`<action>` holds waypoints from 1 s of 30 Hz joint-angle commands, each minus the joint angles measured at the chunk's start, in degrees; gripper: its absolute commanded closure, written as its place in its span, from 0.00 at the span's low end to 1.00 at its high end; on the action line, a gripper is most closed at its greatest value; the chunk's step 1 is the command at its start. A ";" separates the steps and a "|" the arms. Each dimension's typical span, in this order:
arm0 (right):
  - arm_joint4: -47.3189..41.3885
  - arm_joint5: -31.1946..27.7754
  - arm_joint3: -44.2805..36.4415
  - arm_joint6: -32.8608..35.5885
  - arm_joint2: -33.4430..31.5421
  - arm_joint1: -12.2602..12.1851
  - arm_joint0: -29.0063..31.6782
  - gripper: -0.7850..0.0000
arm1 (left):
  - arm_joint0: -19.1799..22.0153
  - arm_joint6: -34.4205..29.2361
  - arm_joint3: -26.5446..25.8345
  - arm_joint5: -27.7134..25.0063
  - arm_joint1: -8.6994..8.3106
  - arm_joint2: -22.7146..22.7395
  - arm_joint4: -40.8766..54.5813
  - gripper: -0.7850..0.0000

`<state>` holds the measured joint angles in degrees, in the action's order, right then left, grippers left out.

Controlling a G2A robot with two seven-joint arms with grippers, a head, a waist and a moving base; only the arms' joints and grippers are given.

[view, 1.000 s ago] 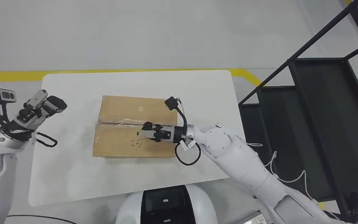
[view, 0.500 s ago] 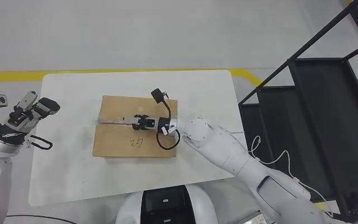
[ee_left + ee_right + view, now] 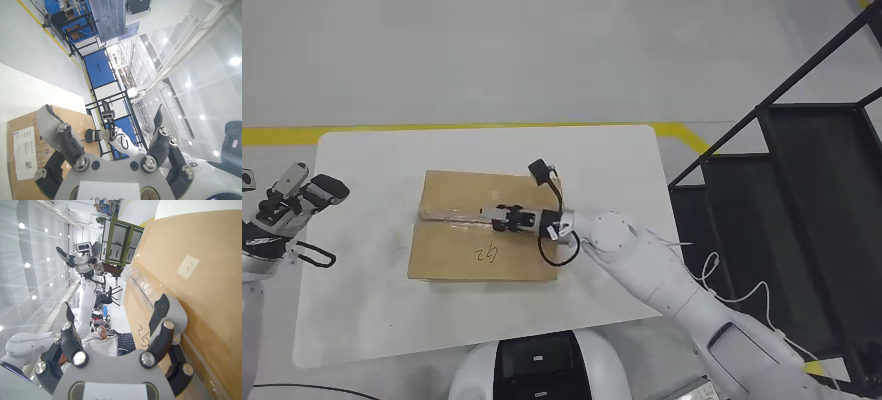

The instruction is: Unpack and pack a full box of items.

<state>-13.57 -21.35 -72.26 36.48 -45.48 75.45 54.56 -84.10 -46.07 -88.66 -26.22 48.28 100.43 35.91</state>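
Brown cardboard is seen from the top view: the closed box lies in the middle of the white table, with a handwritten mark on its near flap. The right gripper is laid low along the taped seam between the two flaps, its forearm stretched across the box from the robot's right. The left gripper is held off the table's left edge, well apart from the box.

In the left wrist view, the left gripper is spread wide around nothing, tilted up toward the room. A printed label is shown on the box's side.

In the right wrist view, the right gripper is likewise wide apart. One finger is pressed at the seam's clear tape, the other hangs in free air.

Compared with half a second ago, the right gripper has been drawn back slightly along the seam, while the left arm has been kept in place.
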 commanded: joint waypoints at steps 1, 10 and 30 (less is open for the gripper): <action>0.54 0.44 -1.65 0.70 -1.57 -0.62 1.46 0.00 | 0.00 0.00 0.00 0.00 0.00 0.00 0.00 0.00; 1.63 1.97 -6.89 2.64 -9.06 -3.26 8.62 0.00 | 0.00 0.00 0.00 0.00 0.00 0.00 0.00 0.00; -2.32 -0.03 -14.78 3.97 -16.55 -5.18 14.17 0.00 | 0.00 0.00 0.00 0.00 0.00 0.00 0.00 0.00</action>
<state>-15.90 -21.73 -87.15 40.81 -63.37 69.95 70.04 -84.10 -46.07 -88.66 -26.22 48.28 100.43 35.91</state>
